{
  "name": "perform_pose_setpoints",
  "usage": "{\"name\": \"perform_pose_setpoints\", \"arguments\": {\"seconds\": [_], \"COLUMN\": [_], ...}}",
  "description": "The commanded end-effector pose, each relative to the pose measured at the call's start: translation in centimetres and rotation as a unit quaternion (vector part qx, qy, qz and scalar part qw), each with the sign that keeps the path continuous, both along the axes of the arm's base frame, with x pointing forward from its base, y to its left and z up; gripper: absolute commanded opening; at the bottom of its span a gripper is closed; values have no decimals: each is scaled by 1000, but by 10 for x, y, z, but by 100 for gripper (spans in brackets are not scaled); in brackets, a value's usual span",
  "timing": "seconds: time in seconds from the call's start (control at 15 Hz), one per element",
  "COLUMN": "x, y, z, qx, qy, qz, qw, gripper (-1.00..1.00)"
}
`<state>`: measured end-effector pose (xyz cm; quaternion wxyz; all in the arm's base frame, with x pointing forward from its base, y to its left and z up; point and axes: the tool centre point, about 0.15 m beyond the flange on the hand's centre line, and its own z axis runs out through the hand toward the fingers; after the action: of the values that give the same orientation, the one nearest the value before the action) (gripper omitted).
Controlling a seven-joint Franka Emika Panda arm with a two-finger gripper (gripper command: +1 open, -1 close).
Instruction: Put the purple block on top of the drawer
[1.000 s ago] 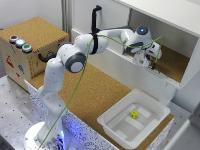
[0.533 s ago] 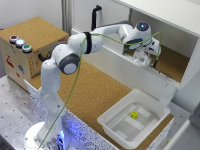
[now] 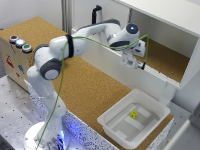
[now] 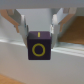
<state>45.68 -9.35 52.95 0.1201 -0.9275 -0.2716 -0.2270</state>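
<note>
Beside the white cabinet (image 3: 165, 20), fingers (image 4: 22, 29) pinch the purple block (image 4: 38, 45) between them.

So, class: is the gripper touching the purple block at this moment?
Touching. The wrist view shows the gripper with a finger pressed against each side of the purple block, no gap visible.
</note>
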Motion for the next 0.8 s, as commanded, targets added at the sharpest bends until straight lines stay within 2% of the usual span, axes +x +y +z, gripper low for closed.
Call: {"name": "perform_pose_setpoints", "arguments": {"seconds": [0.0,0.2,0.4,0.6,0.73], "x": [-67,-88,-99,-109,-114], "y": [145,215,286,356,398], "z": [-27,-47,-62,-71,-68], "qx": [-87,-78,-69,-79,-69], "qy": [-21,23,50,39,22], "qz": [65,143,232,307,351], "qw": [994,986,969,948,934], "gripper": [-100,-100,-100,-100,-100]}}
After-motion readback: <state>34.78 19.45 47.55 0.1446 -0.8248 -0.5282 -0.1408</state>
